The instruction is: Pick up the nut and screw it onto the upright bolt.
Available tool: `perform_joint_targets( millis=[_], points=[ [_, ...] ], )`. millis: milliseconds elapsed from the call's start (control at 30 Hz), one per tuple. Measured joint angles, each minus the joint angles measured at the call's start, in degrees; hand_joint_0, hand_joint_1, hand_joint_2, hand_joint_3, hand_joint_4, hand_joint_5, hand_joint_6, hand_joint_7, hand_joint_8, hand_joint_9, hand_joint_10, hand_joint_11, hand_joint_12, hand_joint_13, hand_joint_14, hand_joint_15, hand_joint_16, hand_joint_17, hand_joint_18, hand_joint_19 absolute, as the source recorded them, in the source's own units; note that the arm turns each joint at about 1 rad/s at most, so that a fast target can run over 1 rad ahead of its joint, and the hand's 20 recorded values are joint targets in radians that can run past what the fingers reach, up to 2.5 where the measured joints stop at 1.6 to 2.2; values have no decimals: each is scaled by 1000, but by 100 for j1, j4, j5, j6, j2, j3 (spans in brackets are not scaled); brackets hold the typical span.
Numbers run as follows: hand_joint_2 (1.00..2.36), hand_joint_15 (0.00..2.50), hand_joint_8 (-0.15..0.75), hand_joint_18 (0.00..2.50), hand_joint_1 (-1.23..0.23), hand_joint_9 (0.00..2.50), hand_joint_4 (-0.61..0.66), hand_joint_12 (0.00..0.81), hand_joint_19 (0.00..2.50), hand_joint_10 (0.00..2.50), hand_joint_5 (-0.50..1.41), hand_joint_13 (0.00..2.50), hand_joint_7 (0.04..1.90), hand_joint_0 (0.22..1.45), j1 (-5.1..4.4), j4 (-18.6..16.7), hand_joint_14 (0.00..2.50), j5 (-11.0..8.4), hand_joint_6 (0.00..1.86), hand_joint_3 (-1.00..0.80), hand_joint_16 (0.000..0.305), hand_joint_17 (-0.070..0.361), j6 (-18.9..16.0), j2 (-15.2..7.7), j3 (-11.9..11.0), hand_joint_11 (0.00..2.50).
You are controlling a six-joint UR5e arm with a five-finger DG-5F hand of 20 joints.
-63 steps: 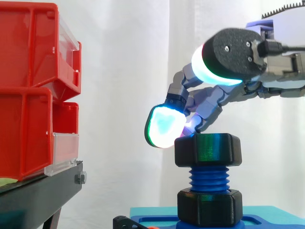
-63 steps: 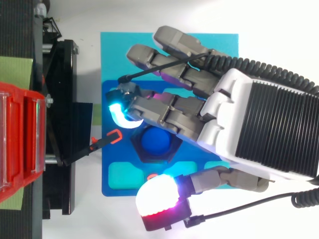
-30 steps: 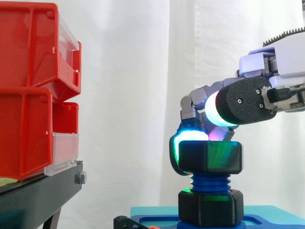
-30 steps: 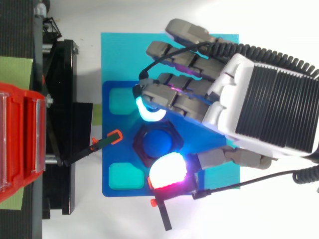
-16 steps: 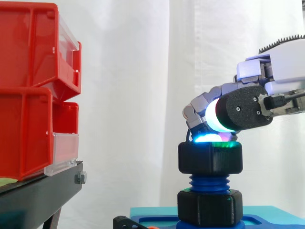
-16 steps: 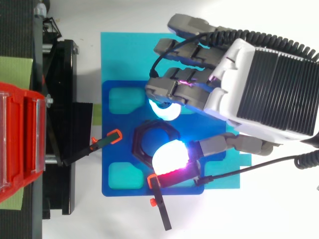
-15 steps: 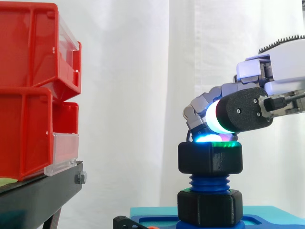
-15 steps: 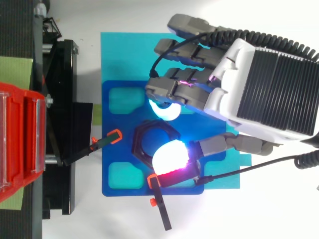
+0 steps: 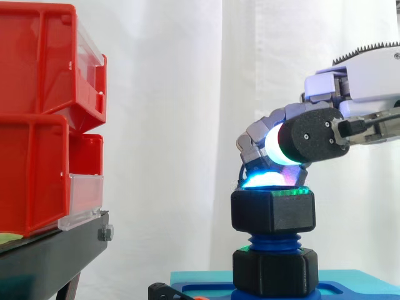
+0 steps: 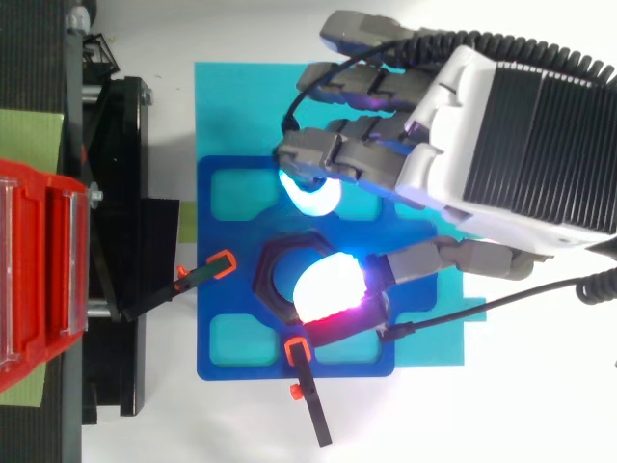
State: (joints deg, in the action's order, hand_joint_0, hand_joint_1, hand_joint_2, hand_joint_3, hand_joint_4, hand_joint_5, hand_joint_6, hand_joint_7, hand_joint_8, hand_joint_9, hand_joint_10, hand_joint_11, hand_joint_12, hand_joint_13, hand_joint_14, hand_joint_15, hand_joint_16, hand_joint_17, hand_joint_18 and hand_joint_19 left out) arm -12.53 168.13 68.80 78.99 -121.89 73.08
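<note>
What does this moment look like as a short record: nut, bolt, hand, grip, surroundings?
nut: black hexagonal nut, already on the bolt, level
bolt: blue bolt, upright; bare thread shows between the nut and a black hexagonal base
fixture: blue plate under the bolt
hand: hand just above the nut's top
grip: cannot tell whether it holds the nut
surroundings: red bins on a black stand, toward the left in the side view

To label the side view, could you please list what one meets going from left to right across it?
Stacked red plastic bins on a black stand → black hexagonal nut on the blue threaded bolt → the robot's hand.
</note>
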Motion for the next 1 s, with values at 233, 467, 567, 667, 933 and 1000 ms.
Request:
perform_joint_targets(
  millis=[233, 467, 567, 667, 933, 1000],
  points=[
    [1000, 0, 250, 268, -170, 798, 231, 308, 0, 0, -137, 472, 838, 484, 130, 129, 0, 194, 503, -500, 50, 113, 69, 57, -88, 0],
    [1000, 0, 217, 31, -133, 578, 173, 318, 0, 0, -176, 264, 666, 478, 165, 125, 0, 317, 502, -500, 53, 119, 169, 52, -176, 0],
    [1000, 0, 208, 0, -88, 469, 146, 325, 0, 0, -190, 160, 631, 472, 127, -86, 0, 442, 501, -500, 54, 121, 182, 39, -177, 0],
    [1000, 0, 206, 0, -66, 421, 138, 332, 0, 0, -194, 122, 619, 471, 73, -439, 0, 642, 501, -500, 55, 124, 189, 2, -167, 0],
    [1000, 0, 206, 0, -23, 361, 141, 340, 0, 0, -187, 84, 630, 473, -30, -767, 0, 832, 501, -500, 56, 126, 38, -217, -153, 0],
    [1000, 0, 207, 0, -22, 361, 145, 339, 0, 0, -184, 83, 635, 475, -45, -777, 0, 833, 501, -500, 56, 125, -35, -245, -150, 0]
  ],
)
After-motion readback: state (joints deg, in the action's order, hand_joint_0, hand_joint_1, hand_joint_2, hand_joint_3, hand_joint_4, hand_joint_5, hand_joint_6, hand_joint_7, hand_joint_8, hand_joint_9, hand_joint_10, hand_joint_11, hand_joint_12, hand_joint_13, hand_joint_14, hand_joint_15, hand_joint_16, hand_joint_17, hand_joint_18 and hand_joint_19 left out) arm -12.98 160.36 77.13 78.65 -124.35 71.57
